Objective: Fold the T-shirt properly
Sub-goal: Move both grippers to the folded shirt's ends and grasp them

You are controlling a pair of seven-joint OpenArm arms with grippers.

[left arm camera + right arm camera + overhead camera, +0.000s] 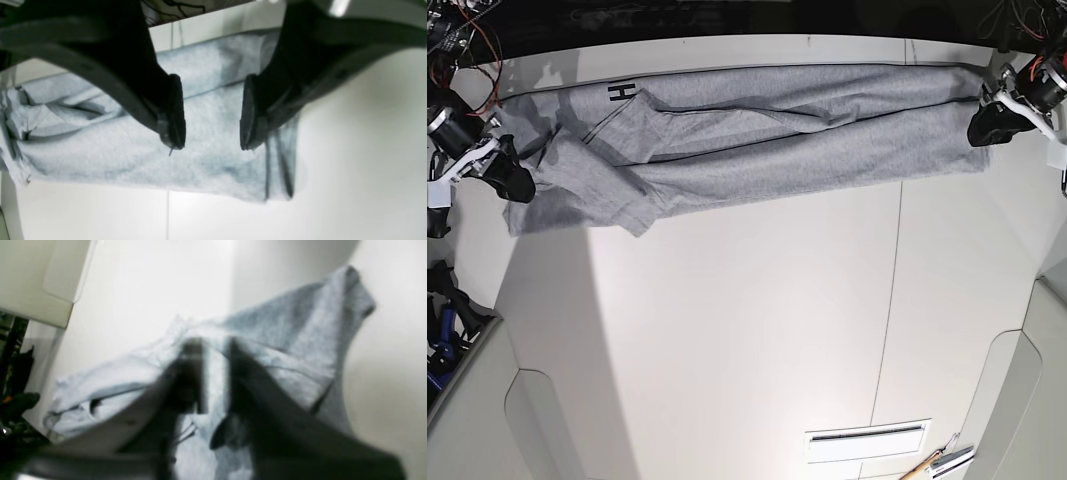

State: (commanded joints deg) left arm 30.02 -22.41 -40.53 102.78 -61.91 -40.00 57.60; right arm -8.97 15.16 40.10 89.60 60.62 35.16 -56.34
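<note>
T-shirt (757, 135) stretched lengthwise on white table (747, 320), between both grippers. Left gripper (211, 128) spread wide, empty, poised over hem end. Right gripper (215, 373) slightly open over cloth at its end.

Bare table (747, 330) lies open below the T-shirt (757, 135)

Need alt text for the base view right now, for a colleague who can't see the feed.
A grey T-shirt, folded into a long band, lies stretched across the far side of a white table, with a black letter H showing near one end. The right gripper is at the band's left end and the left gripper at its right end.
</note>
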